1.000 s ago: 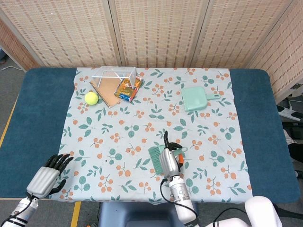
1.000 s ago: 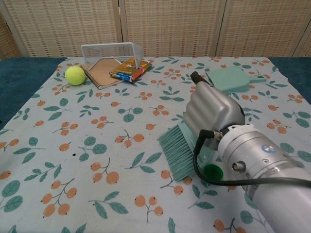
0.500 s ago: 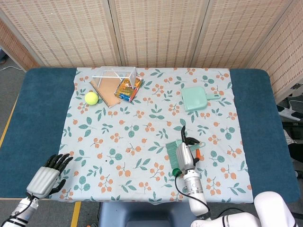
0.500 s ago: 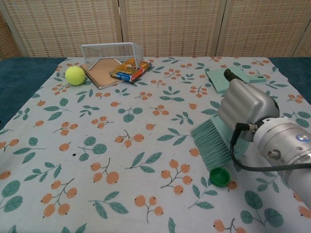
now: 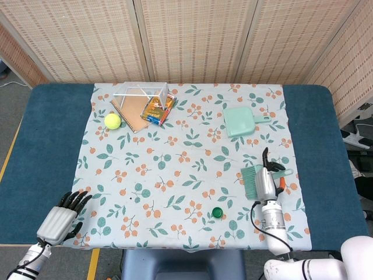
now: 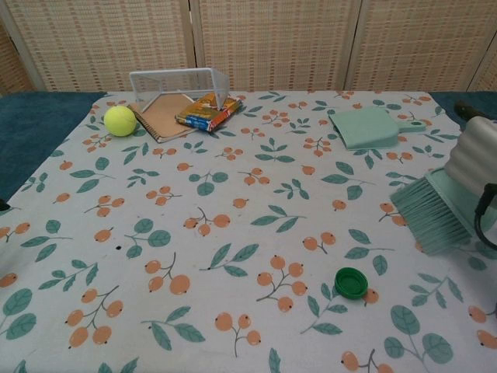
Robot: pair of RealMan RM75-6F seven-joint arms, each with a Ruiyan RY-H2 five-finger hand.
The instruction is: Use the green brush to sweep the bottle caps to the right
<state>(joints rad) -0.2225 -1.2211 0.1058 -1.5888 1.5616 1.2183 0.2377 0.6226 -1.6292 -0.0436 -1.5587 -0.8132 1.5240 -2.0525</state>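
My right hand (image 5: 266, 182) is clenched around the handle of the green brush (image 5: 252, 181), gripping it so the bristles (image 6: 429, 214) fan out toward my left and rest low on the patterned cloth (image 5: 175, 140). In the chest view only the back of that hand shows, at the right edge of the frame, with a black cable looping beside it.

Taking the brush as my landmark: the 1 green bottle cap (image 5: 217, 212) I can see lies apart from the bristles, to their left and nearer to me, open side up on the cloth, with bare cloth between cap and brush. To the right of the brush a short strip of cloth runs to its right edge, and beyond that lies the blue table covering (image 5: 317, 146). Toward me from the brush the cloth's front edge is near. Far behind the brush sits the green dustpan (image 5: 240, 122), well apart, handle pointing right.

Well to the left of the brush and far back, close to the cloth's rear edge, a wire rack (image 5: 140, 91), a brown notebook (image 5: 133, 112), a colourful packet (image 5: 157, 109) and a yellow tennis ball (image 5: 112, 121) cluster together. The wide middle of the cloth between that cluster and the brush holds nothing but the cap.

My left hand (image 5: 60, 214) rests far to the left of the brush, at the cloth's front-left corner, holding nothing, fingers loosely extended.
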